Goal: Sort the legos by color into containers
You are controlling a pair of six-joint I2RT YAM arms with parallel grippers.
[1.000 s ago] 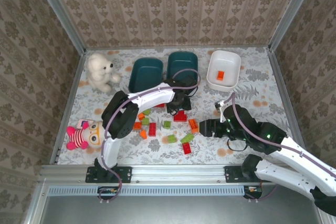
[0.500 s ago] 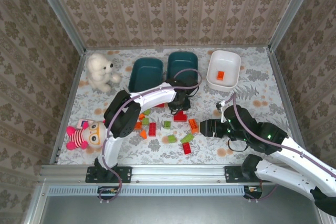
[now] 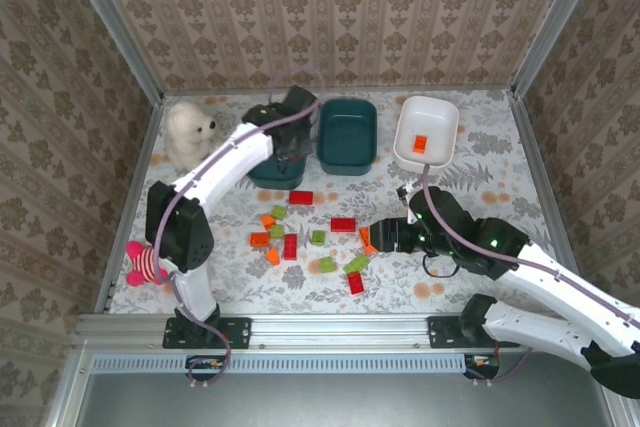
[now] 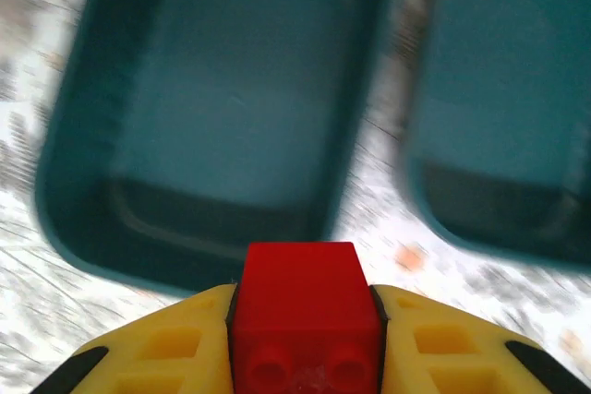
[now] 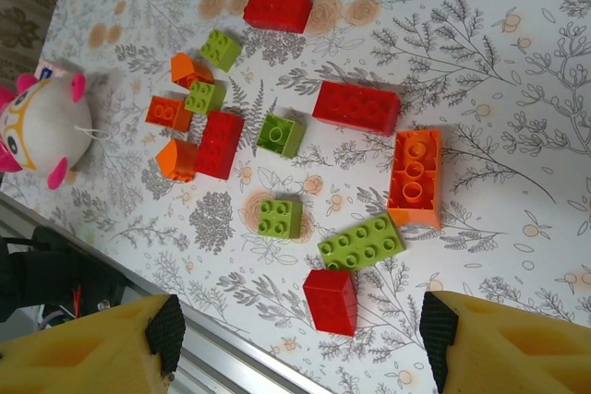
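**Left arm.** It reaches across the floral counter [image 3: 480, 182] to the back row. The left gripper [image 4: 305, 343] is closed on a red lego [image 4: 305, 288], which sits squarely between the two yellow fingers [image 4: 166, 357] with its studs toward the wrist camera. The brick hangs above the near rim of the left teal tub [image 4: 212, 108]. The second teal tub [image 4: 508, 117] stands just beside it on the right, with a strip of counter between them. From above, the arm covers much of the left tub.

**Back row.** To the right of the teal pair stands the white tub [image 3: 432, 115], with one orange lego [image 3: 420, 144] lying inside it.

**Right arm.** The right gripper [image 5: 300, 334] is spread wide and holds nothing. It hangs well above the counter at the right end of the loose legos, and from above it is just beside an orange six-stud brick [image 5: 416, 177].

**Loose legos, mid-counter.** Ahead of the open fingers lie:
- a red eight-stud brick [image 5: 356, 106]
- a long green brick [image 5: 362, 246]
- a small red brick [image 5: 331, 302]
- two small green bricks [image 5: 280, 217] — one nearer, one farther
- a second red brick [image 5: 277, 9] near the left tub
- a tight cluster of red, orange and green pieces [image 5: 199, 117] farther left

**Bystanders.** A white teddy bear [image 3: 188, 134] sits at the back left, and a pink-and-white plush doll [image 5: 42, 131] lies just left of the cluster.
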